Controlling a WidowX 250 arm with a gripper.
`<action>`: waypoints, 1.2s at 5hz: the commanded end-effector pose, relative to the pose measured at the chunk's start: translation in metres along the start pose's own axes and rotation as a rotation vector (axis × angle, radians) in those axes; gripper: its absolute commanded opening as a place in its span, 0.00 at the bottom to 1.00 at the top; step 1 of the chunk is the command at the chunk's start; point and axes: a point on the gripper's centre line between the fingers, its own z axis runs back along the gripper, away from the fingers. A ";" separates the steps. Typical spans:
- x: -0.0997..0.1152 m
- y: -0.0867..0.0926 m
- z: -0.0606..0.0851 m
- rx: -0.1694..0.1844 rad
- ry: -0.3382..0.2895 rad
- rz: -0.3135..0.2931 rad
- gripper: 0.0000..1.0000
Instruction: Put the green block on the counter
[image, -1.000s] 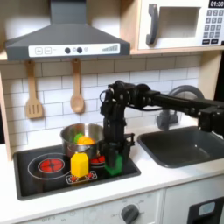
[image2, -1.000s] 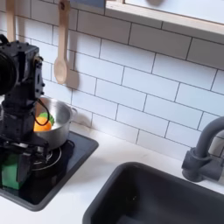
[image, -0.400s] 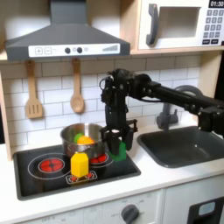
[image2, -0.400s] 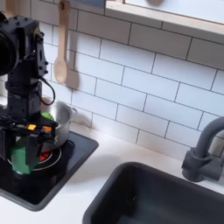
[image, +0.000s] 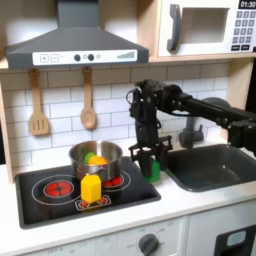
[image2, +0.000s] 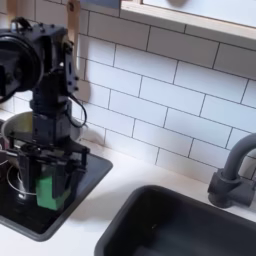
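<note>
In the first exterior view, the yellow block (image: 91, 188) stands at the stovetop's (image: 40, 203) front edge, with the pot (image: 96, 158) behind it. Rightward, the gripper (image: 152, 166) clasps the green block (image: 153, 169), lifted, apparently just above the stovetop's right edge. In the second exterior view, the green block (image2: 52, 188) hangs between the jaws. Best carry it clear over the counter (image: 180, 203), short of the sink (image: 215, 167), then lower before letting go.
</note>
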 end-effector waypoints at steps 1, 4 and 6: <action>-0.008 -0.019 -0.003 0.018 -0.013 -0.044 0.00; -0.005 -0.008 -0.019 0.076 -0.018 -0.015 0.00; -0.013 -0.013 -0.022 0.069 0.001 -0.030 0.00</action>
